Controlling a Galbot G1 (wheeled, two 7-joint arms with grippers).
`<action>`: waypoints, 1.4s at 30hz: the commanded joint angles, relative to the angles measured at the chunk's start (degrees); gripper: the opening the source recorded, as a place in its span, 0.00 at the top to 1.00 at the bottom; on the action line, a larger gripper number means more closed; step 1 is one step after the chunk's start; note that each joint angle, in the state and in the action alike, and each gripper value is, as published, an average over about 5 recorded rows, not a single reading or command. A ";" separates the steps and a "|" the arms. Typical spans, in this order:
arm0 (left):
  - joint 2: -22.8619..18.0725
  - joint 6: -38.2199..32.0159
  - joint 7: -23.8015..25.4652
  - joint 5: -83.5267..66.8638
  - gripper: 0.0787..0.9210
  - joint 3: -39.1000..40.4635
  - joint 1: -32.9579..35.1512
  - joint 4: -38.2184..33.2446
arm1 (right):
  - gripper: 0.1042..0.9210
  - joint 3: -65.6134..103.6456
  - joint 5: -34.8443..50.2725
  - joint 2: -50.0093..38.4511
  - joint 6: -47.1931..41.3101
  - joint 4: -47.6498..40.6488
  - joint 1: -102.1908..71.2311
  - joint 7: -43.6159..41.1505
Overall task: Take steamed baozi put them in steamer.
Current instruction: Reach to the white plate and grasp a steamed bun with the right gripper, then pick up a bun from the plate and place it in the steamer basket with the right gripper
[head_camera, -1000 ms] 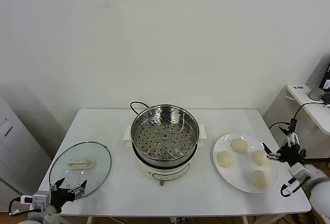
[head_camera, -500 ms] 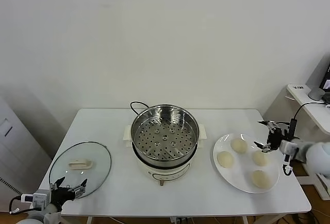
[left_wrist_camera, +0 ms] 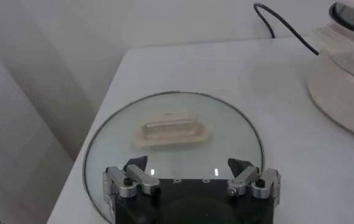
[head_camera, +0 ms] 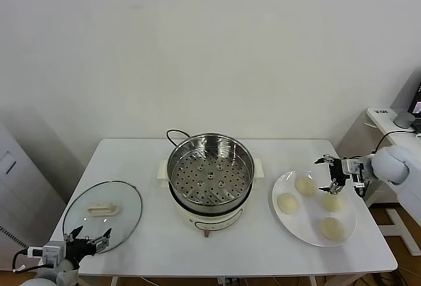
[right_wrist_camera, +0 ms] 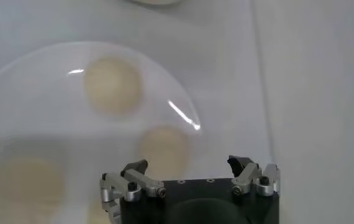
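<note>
Steel steamer (head_camera: 210, 171) at frame centre sits empty; all four buns (head_camera: 305, 185) lie on the plate (head_camera: 281, 218) at right. Right gripper (head_camera: 331, 175), jaws spread and empty, has swung in over them, ready to descend. Left gripper (head_camera: 87, 242) idles spread at lower left.

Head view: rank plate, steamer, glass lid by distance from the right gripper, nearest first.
From the right gripper, open above the baozi:
1. Plate, directly under it, at the table's right side.
2. Steamer, at the table's middle, to its left.
3. Glass lid, at the far left, by the left gripper.
</note>
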 commanded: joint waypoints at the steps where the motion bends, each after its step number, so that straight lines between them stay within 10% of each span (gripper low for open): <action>1: 0.00 0.08 -0.02 -0.01 0.12 0.00 -0.06 -0.01 | 0.12 -17.60 0.30 5.21 2.74 -12.00 15.45 -7.53; 15: -0.19 0.22 -0.15 0.83 0.12 0.17 0.14 -0.16 | 0.12 -14.77 -6.44 14.15 5.37 -19.10 11.69 -5.49; 29: -0.28 0.36 -0.49 1.19 0.12 0.09 0.16 -0.61 | 0.52 -12.55 -9.09 15.69 4.80 -20.74 11.08 -7.19; 42: -0.45 0.54 -0.88 1.07 0.12 -0.22 0.53 -0.68 | 0.55 -22.85 2.63 6.40 3.54 -7.85 22.32 -9.15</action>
